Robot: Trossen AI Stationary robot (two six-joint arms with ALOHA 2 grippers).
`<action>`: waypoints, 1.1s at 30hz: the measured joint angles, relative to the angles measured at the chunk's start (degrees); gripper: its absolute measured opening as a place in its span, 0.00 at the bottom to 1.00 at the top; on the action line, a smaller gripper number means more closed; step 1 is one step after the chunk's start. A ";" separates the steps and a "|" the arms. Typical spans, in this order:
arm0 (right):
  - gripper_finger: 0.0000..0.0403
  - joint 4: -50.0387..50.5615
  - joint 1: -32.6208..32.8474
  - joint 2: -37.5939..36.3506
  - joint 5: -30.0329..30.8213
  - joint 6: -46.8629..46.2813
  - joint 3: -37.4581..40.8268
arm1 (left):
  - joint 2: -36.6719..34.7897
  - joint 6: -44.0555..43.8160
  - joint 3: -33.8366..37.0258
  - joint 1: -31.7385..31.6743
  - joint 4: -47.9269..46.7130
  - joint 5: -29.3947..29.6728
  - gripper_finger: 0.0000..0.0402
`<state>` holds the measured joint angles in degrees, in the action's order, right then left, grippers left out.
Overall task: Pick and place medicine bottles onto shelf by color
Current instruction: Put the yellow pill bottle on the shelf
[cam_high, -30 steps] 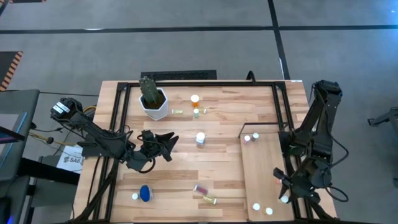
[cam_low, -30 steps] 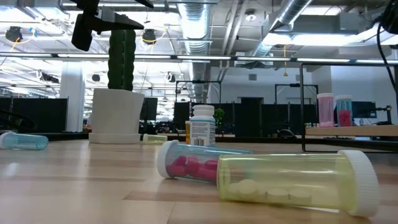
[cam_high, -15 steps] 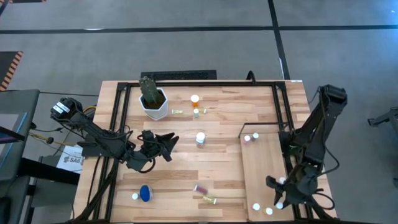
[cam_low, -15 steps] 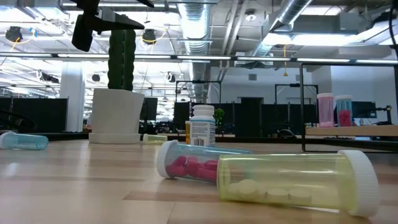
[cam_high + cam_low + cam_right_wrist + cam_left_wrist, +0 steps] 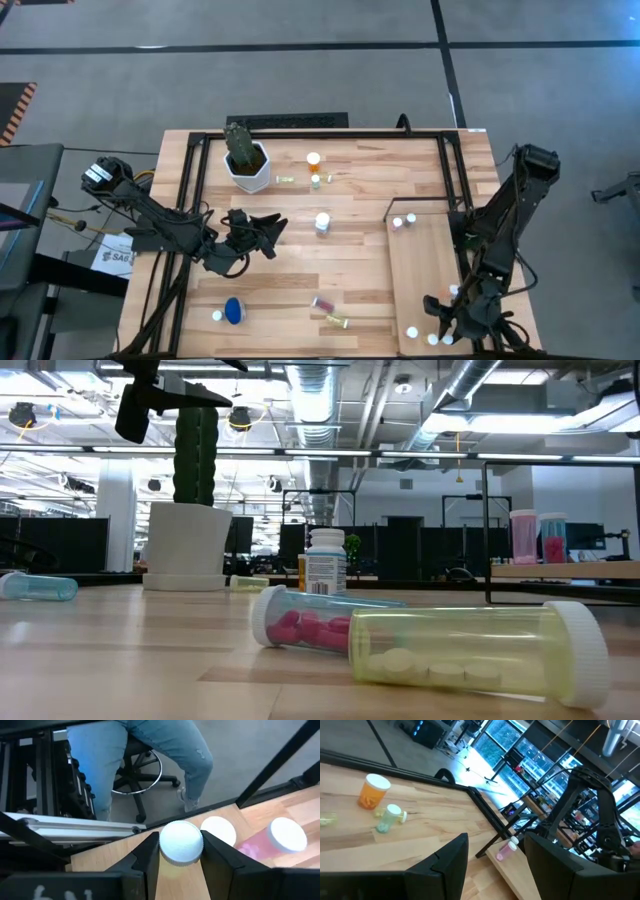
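Right gripper (image 5: 447, 333): at the shelf's (image 5: 420, 270) near end, fingers parted around a white-capped bottle (image 5: 181, 842), beside two capped bottles standing there. Left gripper (image 5: 268, 232): over mid-table, fingers parted, holding nothing. Loose bottles: scattered on the tabletop.

Your right gripper (image 5: 447, 331) sits at the lower right of the frame, over the near end of the shelf (image 5: 420, 275), beside two white-capped bottles (image 5: 422, 336). Two more capped bottles (image 5: 404, 220) stand at the shelf's upper end. Your left gripper (image 5: 262, 232) waits left of centre. The cactus pot (image 5: 247, 165) stands upper left; a blue bottle (image 5: 233, 310) lies at the lower left.
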<state>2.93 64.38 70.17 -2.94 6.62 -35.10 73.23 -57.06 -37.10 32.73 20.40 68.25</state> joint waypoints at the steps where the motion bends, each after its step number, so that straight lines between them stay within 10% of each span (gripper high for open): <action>1: 0.35 -0.63 0.02 0.31 -0.11 0.11 0.00 | 0.00 0.00 -0.02 0.00 -0.01 0.02 0.46; 33: 0.37 -5.24 -0.03 4.22 -3.34 -0.76 0.01 | 0.00 0.02 -0.01 0.00 -0.52 0.07 0.46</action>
<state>-2.31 64.35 74.39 -6.28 5.86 -35.09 73.23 -57.04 -37.12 32.73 19.88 68.31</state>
